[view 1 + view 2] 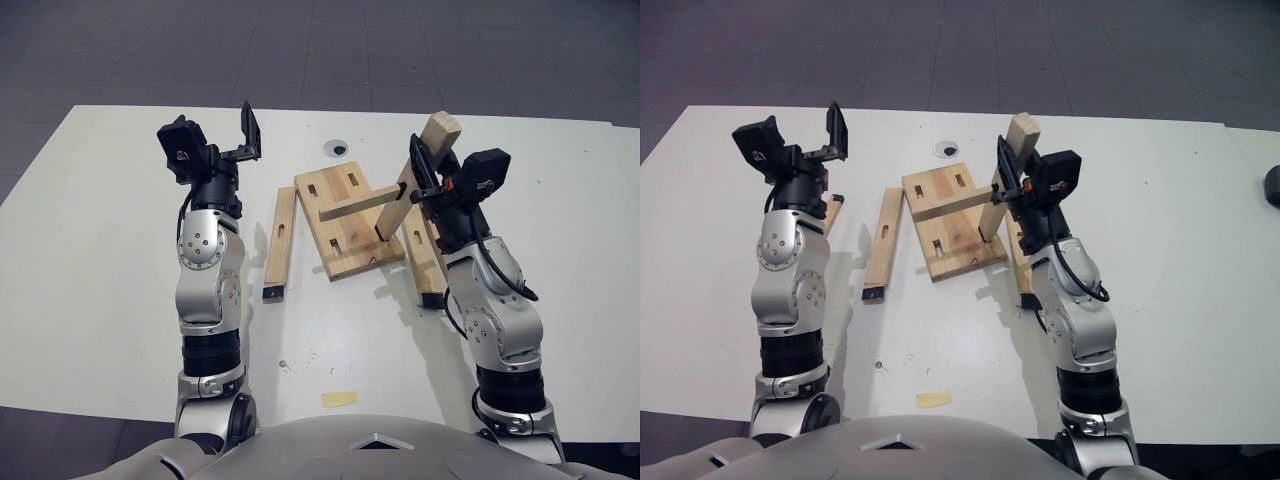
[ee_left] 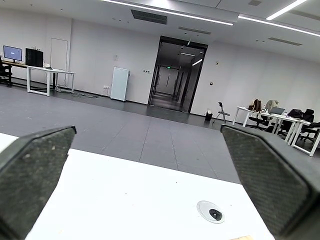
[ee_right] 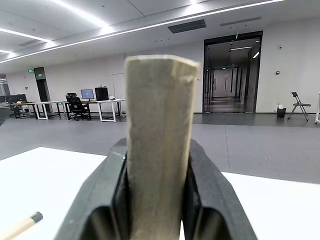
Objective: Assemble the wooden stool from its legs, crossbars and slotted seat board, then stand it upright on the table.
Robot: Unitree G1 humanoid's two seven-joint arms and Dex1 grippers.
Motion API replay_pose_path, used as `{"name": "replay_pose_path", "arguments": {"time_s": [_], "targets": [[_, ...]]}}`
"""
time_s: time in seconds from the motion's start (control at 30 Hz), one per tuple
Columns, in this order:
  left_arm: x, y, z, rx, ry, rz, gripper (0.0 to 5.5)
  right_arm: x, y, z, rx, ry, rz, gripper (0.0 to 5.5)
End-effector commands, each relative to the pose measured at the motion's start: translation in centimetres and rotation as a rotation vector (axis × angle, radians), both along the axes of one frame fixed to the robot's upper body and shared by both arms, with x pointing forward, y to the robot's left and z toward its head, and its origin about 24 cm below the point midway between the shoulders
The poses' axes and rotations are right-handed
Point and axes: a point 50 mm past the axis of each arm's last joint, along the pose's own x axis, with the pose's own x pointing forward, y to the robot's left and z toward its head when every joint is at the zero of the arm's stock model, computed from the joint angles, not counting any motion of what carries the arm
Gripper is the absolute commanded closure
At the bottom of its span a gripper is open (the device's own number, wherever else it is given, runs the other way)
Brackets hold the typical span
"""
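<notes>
The slotted seat board (image 1: 340,225) lies flat on the white table (image 1: 100,250). My right gripper (image 1: 420,178) is shut on a wooden leg (image 1: 432,140), holding it tilted upright over the board's right edge. A crossbar (image 1: 355,207) sticks out of that leg to the left, above the board. In the right wrist view the leg (image 3: 159,150) stands between the fingers (image 3: 207,190). A loose leg (image 1: 280,243) lies left of the board, and another leg (image 1: 426,262) lies under my right arm. My left gripper (image 1: 246,138) is raised above the table's left side, open and holding nothing.
A further wooden piece (image 1: 833,212) lies behind my left arm. A round cable hole (image 1: 338,148) sits in the table beyond the board. A yellow scrap of tape (image 1: 338,398) lies near the front edge. Bare table stretches to the far left and far right.
</notes>
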Motion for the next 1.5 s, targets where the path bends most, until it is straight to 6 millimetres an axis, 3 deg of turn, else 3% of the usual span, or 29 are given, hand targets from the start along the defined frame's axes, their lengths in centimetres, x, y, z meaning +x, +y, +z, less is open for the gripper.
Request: {"name": "replay_pose_path", "arguments": {"time_s": [0.03, 0.1, 0.2, 0.47, 0.8, 1.13, 1.17, 1.5], "targets": [[-0.3, -0.4, -0.2, -0.007, -0.001, 0.009, 0.1, -0.5, -2.1, -6.2, 0.108, 0.406, -0.056, 4.49], [-0.3, -0.4, -0.2, -0.009, -0.001, 0.009, 0.1, -0.3, -2.2, -6.4, 0.091, 0.433, -0.053, 4.49], [-0.3, -0.2, -0.3, -0.009, 0.0, 0.017, 0.1, -0.7, -2.0, -6.3, -0.167, 0.379, 0.006, 4.49], [-0.2, -0.6, -0.5, -0.007, 0.009, 0.011, 0.1, -0.1, -1.6, -5.3, -0.234, 0.302, 0.03, 4.47], [0.3, -0.8, -0.5, 0.004, 0.016, -0.008, 0.1, 1.7, -1.4, -3.9, -0.12, 0.25, -0.026, 4.44], [0.5, -1.3, -0.7, 0.01, 0.019, -0.035, 0.1, 1.8, -1.1, -3.7, -0.086, 0.237, -0.047, 4.45], [0.5, -1.4, -0.7, 0.01, 0.02, -0.037, 0.1, 1.8, -1.0, -3.7, -0.084, 0.237, -0.047, 4.08], [0.7, -1.7, -0.7, 0.016, 0.017, -0.053, 0.1, 2.0, -0.5, -3.5, -0.056, 0.224, -0.053, 2.42]]}}
